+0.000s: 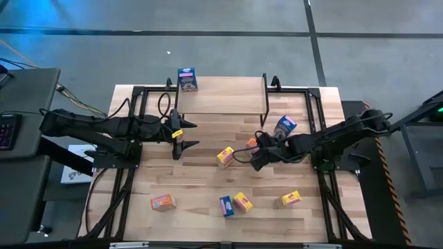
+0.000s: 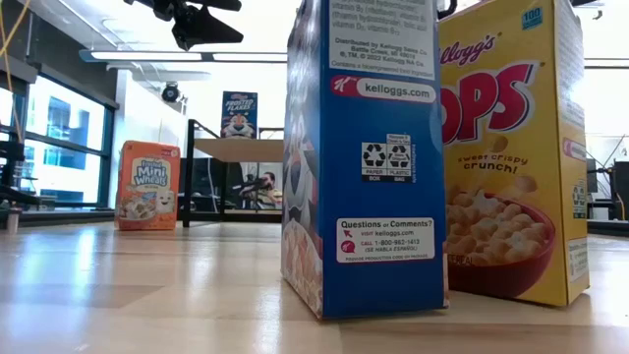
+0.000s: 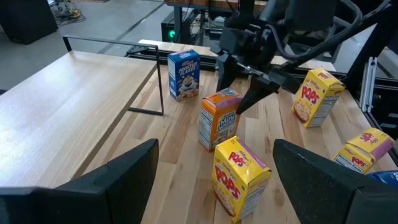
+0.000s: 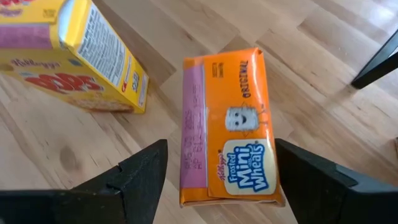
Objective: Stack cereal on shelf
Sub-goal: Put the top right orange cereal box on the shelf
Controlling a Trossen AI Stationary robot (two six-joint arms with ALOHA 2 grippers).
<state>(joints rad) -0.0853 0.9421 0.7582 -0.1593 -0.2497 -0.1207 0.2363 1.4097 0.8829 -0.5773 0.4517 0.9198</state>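
An orange cereal box (image 4: 227,130) stands upright on the table, and my right gripper (image 4: 227,186) hangs open just above it, one finger on either side, pointing steeply down. From across the table, the same gripper (image 3: 242,87) shows over the orange box (image 3: 219,118). My left gripper (image 1: 190,135) waits open at the left, above the table. One blue cereal box (image 1: 187,79) stands on the shelf (image 1: 221,97). A yellow box (image 1: 225,156) stands beside the orange one (image 1: 252,143), and another blue box (image 1: 284,126) stands near the shelf's right leg.
Along the table's near edge stand an orange box (image 1: 163,203), a blue box (image 1: 226,205) and two yellow boxes (image 1: 242,202), (image 1: 290,199). The shelf's thin black legs (image 3: 158,81) stand close to the orange box. A yellow box stands between the two arms.
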